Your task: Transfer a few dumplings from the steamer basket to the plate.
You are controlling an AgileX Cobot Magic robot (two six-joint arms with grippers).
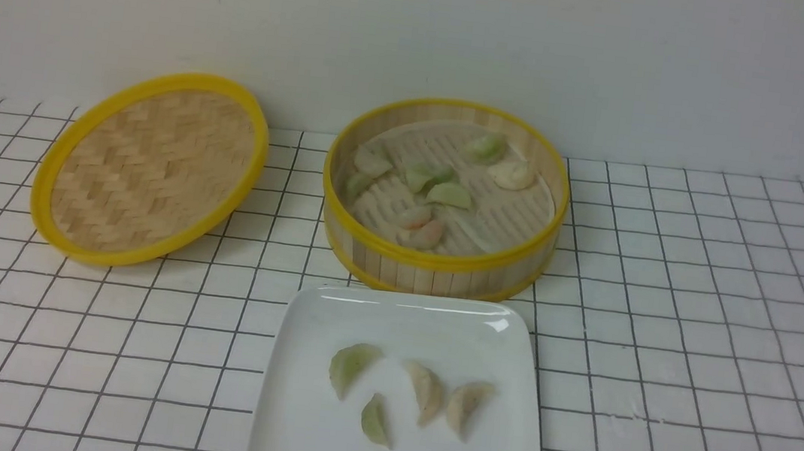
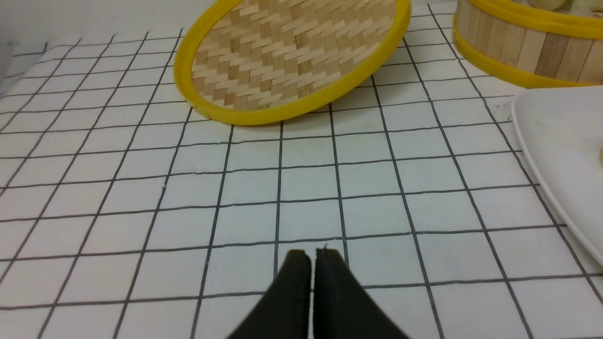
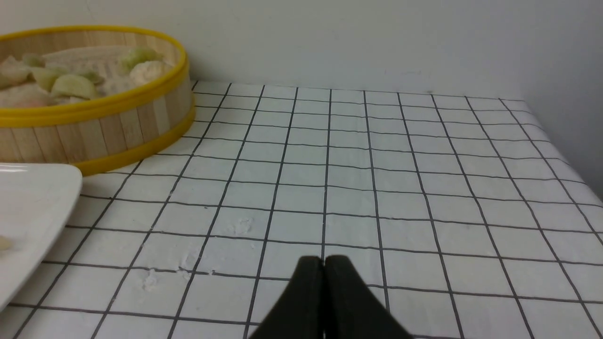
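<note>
Plate point(image 1: 332, 308), tabletop's near edge: four dumplings point(image 1: 413, 397). Left pincer point(image 2: 311, 256), right pincer point(image 3: 324, 262): both closed, empty.

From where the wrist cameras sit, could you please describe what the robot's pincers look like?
Only the fingertips show. The left pincer and the right pincer each have two plain matte black fingers that taper from a broad base to narrow, blunt tips. No cables, markings or arm links are visible.
</note>
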